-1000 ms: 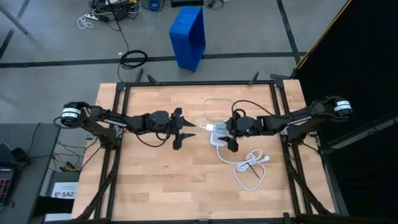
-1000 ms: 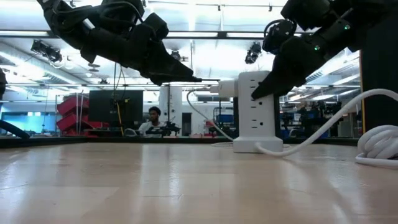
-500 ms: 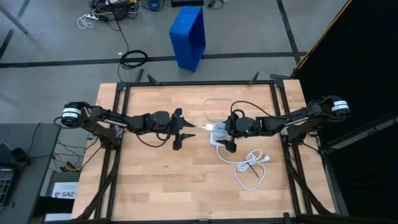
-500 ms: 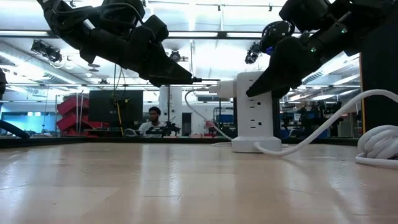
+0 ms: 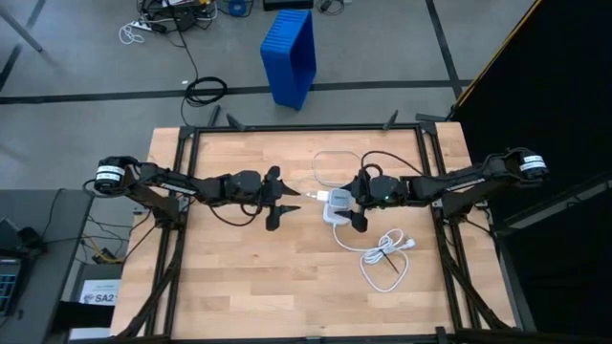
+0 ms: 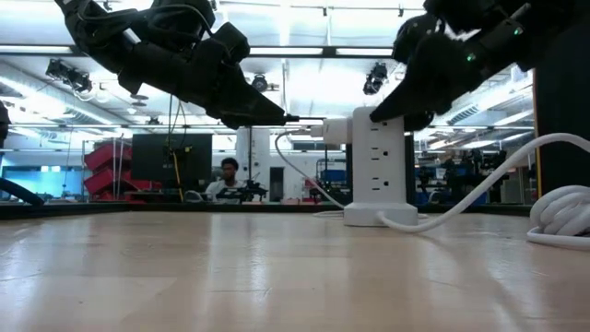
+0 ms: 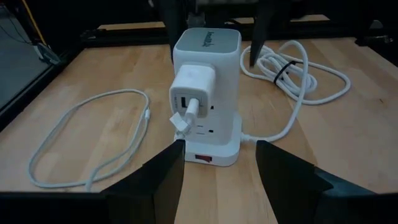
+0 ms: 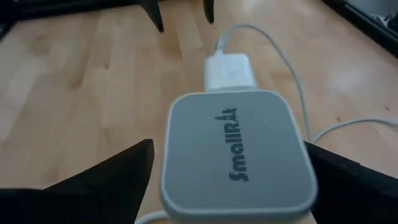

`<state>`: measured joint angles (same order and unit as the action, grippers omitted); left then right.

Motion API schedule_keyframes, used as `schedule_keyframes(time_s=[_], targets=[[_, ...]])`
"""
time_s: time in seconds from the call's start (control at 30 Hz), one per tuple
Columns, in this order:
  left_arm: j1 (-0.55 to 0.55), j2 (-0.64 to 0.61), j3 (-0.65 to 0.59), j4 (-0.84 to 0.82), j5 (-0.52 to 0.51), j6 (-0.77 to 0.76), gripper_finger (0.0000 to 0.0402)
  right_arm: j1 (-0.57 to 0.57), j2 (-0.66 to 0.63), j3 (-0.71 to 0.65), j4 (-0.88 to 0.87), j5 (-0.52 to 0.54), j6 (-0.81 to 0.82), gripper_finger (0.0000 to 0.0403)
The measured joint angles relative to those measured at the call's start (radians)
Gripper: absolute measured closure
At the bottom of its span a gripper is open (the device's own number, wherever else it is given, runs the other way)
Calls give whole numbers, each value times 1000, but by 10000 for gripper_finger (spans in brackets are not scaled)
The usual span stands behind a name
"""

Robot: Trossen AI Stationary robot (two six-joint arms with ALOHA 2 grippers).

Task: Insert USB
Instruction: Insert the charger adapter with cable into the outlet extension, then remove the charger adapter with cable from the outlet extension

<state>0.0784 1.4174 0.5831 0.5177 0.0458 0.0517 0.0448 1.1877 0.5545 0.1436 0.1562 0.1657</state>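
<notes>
A white socket tower [image 7: 208,74] with a grey top [image 8: 233,149] stands upright on the wooden table [image 5: 239,277]. A white adapter [image 7: 193,93] is plugged into the side facing my left arm. The USB plug [image 7: 189,111] sticks into the adapter. Its thin cable [image 7: 87,137] bends down close to one left fingertip and lies looped on the table. My left gripper [image 7: 221,168] is open just short of the adapter. My right gripper [image 8: 230,180] is open, its fingers on either side of the tower's top, apart from it.
The tower's thick power cord [image 5: 387,253] lies coiled and tied toward the near right of the table. A blue bin [image 5: 290,57] stands on the floor beyond the far edge. A person [image 6: 226,175] sits in the room behind.
My right gripper has risen from the tower's mid-height to its top and drawn back a little toward the table's right edge. The tower, adapter and USB stand as before.
</notes>
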Motion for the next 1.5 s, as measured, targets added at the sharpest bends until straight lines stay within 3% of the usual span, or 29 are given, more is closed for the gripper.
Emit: schedule_keyframes(time_s=[0.27, 0.37, 0.5, 0.7, 1.5], targets=[[0, 0, 0, 16, -1, 0, 218, 33, -118, 0, -43, -3, 32, 53], [0, -3, 0, 15, -1, -2, 218, 34, -141, 0, -36, 42, 9, 56], [0, -12, 0, 16, -1, -3, 218, 33, -152, 0, -35, 113, -10, 57], [0, -23, 0, 17, 0, -3, 218, 33, -152, -3, -26, 120, -10, 57], [0, -23, 0, 29, 0, -3, 218, 27, 18, -37, 182, 109, -66, 46]])
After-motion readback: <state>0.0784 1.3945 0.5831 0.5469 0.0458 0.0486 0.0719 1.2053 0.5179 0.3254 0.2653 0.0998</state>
